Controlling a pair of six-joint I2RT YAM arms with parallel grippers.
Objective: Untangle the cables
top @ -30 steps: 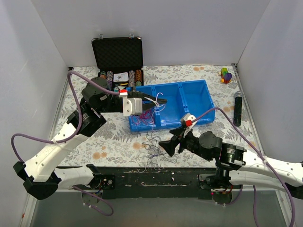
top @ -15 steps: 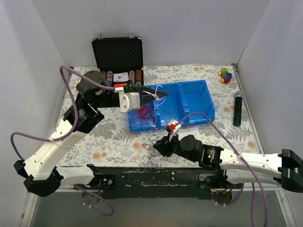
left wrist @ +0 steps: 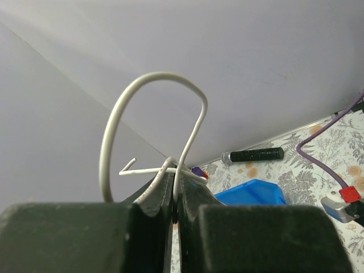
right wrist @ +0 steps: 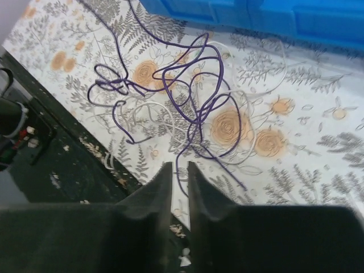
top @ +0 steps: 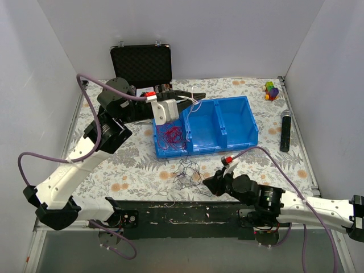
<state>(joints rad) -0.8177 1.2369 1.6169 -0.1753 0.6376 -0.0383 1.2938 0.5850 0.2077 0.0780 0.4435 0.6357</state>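
Several hair-thin purple cables (right wrist: 194, 126), tangled loops, arched white cable (left wrist: 162, 74)

Plain white walls (top: 227, 34) enclose a table (top: 142, 165) covered in floral, fern-print cloth, under even light.

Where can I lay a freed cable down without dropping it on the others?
Bare cloth lies behind the blue bin, between the black case and the toy blocks, and between bin and black cylinder. The bin's middle compartment and right compartment look empty. Crowded: the left compartment's red cables and the tangle before the bin, at the right gripper.
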